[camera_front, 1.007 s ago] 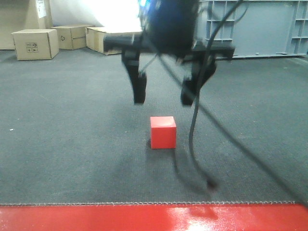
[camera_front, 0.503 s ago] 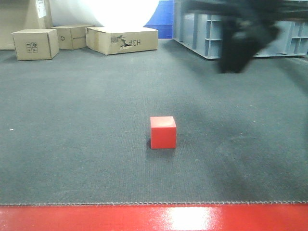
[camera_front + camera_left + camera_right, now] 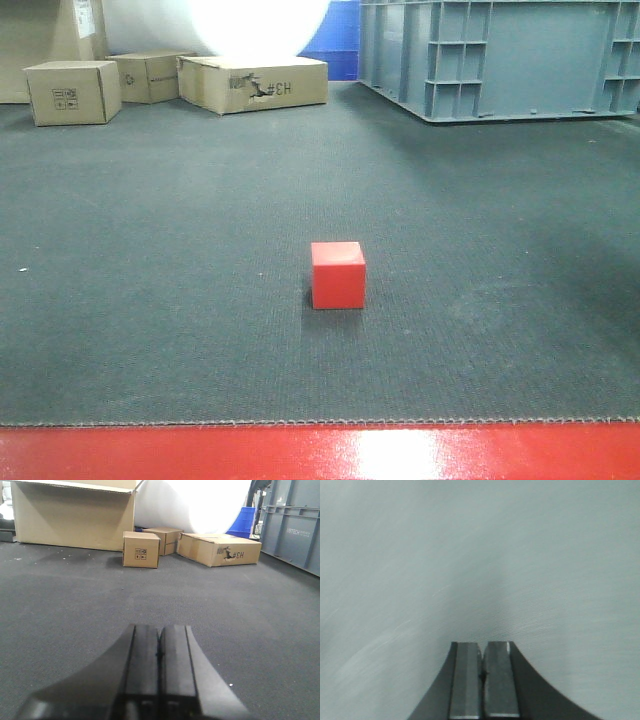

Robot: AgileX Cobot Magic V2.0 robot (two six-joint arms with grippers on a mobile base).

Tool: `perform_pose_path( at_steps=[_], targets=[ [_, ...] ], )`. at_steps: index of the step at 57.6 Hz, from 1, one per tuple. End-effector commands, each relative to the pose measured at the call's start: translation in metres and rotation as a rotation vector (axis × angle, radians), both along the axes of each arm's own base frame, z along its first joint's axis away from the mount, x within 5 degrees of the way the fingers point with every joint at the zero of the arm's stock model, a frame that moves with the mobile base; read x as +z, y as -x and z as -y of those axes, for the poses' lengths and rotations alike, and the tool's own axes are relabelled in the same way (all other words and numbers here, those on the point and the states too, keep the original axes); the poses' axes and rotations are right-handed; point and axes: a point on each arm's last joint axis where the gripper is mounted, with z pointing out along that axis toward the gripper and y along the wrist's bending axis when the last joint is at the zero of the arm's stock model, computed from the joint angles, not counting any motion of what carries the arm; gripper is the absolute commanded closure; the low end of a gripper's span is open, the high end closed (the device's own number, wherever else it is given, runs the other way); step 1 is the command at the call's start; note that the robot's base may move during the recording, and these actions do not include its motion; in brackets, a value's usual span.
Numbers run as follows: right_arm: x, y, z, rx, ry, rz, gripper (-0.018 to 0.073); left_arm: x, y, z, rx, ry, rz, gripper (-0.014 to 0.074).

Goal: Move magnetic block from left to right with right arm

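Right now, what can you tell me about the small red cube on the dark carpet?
The small solid-red cube sits alone on the dark grey carpet, resting flat on one face, upright, its front and top showing. Its faces look smooth, matte and unmarked, with sharp edges. Only the carpet touches it; no pincer is near it in the front view, and neither wrist view shows it.

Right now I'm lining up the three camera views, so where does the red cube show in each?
Front view: the red cube sits alone on the dark carpet, just below centre.
Left wrist view: not in it; shut jaws and carpet.
Right wrist view: not in it; shut jaws against a pale blur.
Shared landmark: the torn cardboard box, seen in front and left wrist views.
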Motion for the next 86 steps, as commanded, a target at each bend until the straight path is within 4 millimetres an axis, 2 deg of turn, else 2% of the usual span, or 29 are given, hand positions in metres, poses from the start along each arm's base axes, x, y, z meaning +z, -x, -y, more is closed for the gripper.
perform_pose_path(
  at_steps=[1, 10, 24, 37, 45, 86],
  targets=[
    [0.019, 0.012, 0.009, -0.036, 0.023, 0.253, 0.0538, 0.006, 0.002, 0.0, 0.002, 0.002, 0.093, 0.0722],
    [0.012, 0.041, 0.013, -0.024, 0.104, 0.389, 0.0538, 0.006, 0.002, 0.0, 0.002, 0.002, 0.093, 0.0722],
    [0.007, 0.083, 0.013, -0.029, 0.11, 0.526, 0.0538, 0.006, 0.002, 0.0, 0.002, 0.002, 0.093, 0.0722],
    [0.013, 0.111, 0.014, -0.038, 0.107, 0.659, 0.0538, 0.006, 0.002, 0.0, 0.002, 0.002, 0.093, 0.0722],
    [0.016, 0.117, 0.014, -0.04, 0.106, 0.691, 0.0538, 0.006, 0.002, 0.0, 0.002, 0.002, 0.093, 0.0722],
    [0.015, 0.117, 0.014, -0.04, 0.106, 0.686, 0.0538, 0.006, 0.002, 0.0, 0.002, 0.002, 0.093, 0.0722]
  ],
)
